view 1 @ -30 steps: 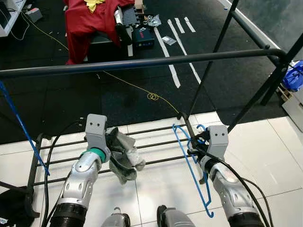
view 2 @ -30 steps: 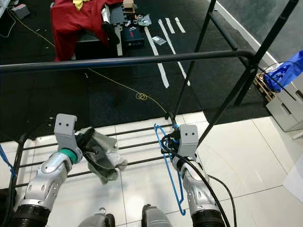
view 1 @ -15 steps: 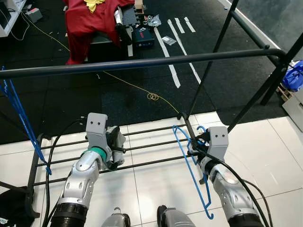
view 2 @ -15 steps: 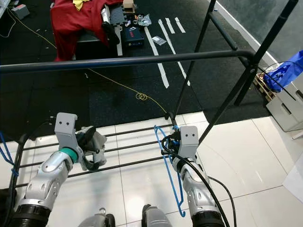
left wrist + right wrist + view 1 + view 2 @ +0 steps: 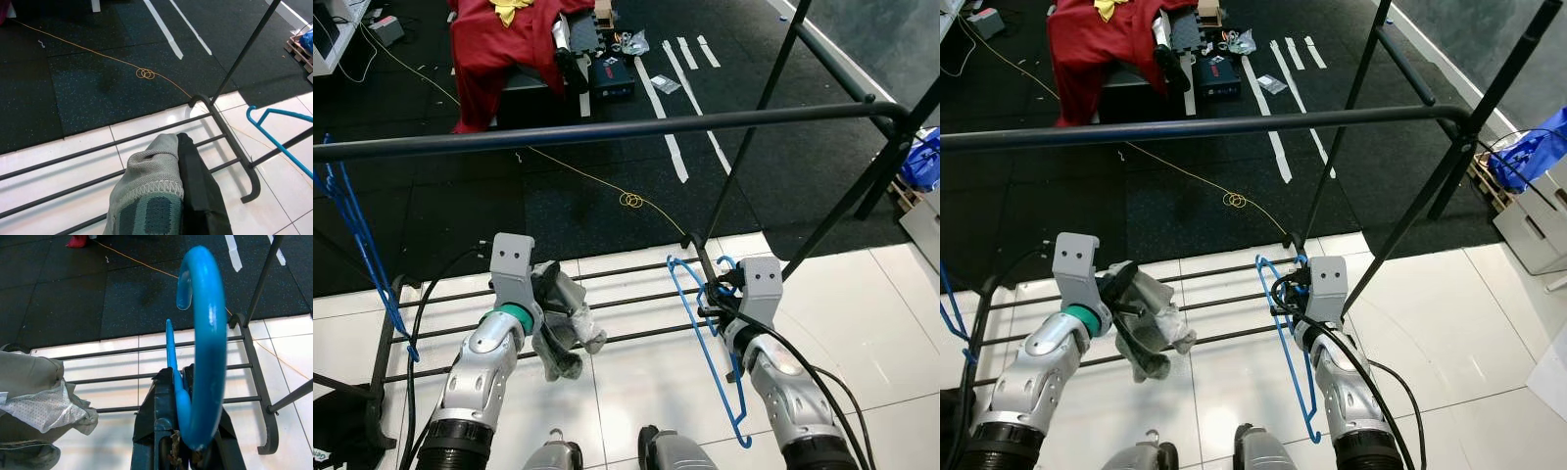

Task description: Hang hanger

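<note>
From the head cameras, the right gripper (image 5: 720, 294) is clamping a blue hanger (image 5: 710, 348) at its neck, low at about 5 o'clock, its hook up and its frame trailing down beside the forearm. The hanger looks light, thin and stiff, probably slick plastic, so holding at the neck is giving the best control. The black rail (image 5: 607, 129) is crossing overhead, well above it. The left gripper (image 5: 548, 299) is clutching a limp grey garment (image 5: 563, 328) at 7 o'clock. Another hanger (image 5: 352, 220) is hanging at 9 o'clock.

The left wrist camera is looking past the garment's folded knit to the rack's low bars (image 5: 73, 169).

The right wrist camera is showing the hook (image 5: 203, 333) rising from closed fingers (image 5: 156, 431).
</note>
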Motion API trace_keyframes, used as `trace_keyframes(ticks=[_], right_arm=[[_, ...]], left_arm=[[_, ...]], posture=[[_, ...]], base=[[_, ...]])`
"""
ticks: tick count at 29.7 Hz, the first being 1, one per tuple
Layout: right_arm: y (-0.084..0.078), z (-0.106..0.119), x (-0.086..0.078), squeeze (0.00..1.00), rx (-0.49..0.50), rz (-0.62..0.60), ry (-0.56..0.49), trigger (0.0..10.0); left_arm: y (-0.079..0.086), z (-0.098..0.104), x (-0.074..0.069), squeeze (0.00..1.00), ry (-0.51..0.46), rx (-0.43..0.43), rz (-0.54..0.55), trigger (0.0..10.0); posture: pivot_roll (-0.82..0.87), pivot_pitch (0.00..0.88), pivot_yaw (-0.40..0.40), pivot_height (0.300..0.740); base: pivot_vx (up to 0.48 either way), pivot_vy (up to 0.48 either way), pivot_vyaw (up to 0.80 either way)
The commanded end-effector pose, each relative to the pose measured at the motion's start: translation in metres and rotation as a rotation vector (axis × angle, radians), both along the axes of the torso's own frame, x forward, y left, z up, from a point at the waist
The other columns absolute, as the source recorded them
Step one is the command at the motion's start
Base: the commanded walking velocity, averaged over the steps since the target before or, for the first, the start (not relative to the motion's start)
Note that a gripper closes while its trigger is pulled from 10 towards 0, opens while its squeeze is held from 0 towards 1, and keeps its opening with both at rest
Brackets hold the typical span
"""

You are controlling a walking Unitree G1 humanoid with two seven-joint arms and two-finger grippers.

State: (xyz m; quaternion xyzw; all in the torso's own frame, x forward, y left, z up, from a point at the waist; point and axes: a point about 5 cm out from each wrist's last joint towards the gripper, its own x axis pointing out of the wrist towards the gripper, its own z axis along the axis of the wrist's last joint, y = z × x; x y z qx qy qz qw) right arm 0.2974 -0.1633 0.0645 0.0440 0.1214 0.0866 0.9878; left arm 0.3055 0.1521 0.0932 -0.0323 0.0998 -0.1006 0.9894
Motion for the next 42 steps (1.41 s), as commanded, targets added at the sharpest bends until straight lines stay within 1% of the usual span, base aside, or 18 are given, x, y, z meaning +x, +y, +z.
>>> trace_keyframes(ticks=[1, 9, 35, 42], right_arm=[[-0.0015, -0.0052, -0.0027, 0.0, 0.0, 0.001, 0.018, 10.0], [-0.0034, -0.0055, -0.0039, 0.0, 0.004, 0.002, 0.021, 10.0], [-0.0024, -0.0087, -0.0075, 0.0, 0.018, 0.013, 0.043, 10.0], [-0.0023, -0.0095, -0.0084, 0.0, 0.032, 0.016, 0.054, 10.0]], left_arm=[[0.0004, -0.0022, -0.0017, 0.0, 0.014, -0.003, 0.004, 10.0], [0.0019, -0.0006, 0.0, 0.0, 0.012, -0.005, 0.004, 10.0], [0.0016, -0.0023, -0.0028, 0.0, 0.024, -0.001, -0.01, 10.0], [0.0003, -0.0024, -0.004, 0.0, 0.029, -0.002, -0.026, 10.0]], posture=[[-0.03, 0.085, 0.037, 0.74], [-0.04, 0.078, 0.044, 0.74], [-0.04, 0.09, 0.039, 0.74], [-0.04, 0.092, 0.04, 0.74]], base=[[0.0, 0.0, 0.0], [0.0, 0.0, 0.0], [-0.26, 0.0, 0.0], [0.0, 0.0, 0.0]])
